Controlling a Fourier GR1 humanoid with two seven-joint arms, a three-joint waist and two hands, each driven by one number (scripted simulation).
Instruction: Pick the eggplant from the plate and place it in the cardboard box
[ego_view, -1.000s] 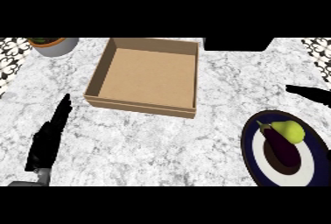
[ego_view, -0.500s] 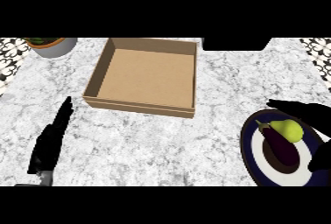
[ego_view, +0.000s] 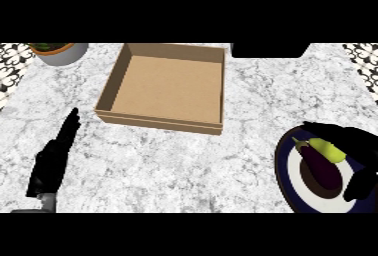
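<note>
Head view, reach phase. The eggplant (ego_view: 323, 170) lies lengthwise on the plate (ego_view: 289, 175) at the counter's right edge, touching a yellow-green pear (ego_view: 329, 150) at its far end. The right hand (ego_view: 360, 150) hangs over the plate's outer side, fingers curved around the fruit but not yet closed; it holds nothing. The left hand (ego_view: 53, 159) rests at lower left, fingers straight, empty. The cardboard box (ego_view: 164, 87) stands open, well apart from the plate, up and to the left. A potted plant (ego_view: 59, 51) occupies the far left corner. For a sound grasp, the fingers should close across the eggplant's thick middle, clear of the pear, before lifting above the box wall.
</note>
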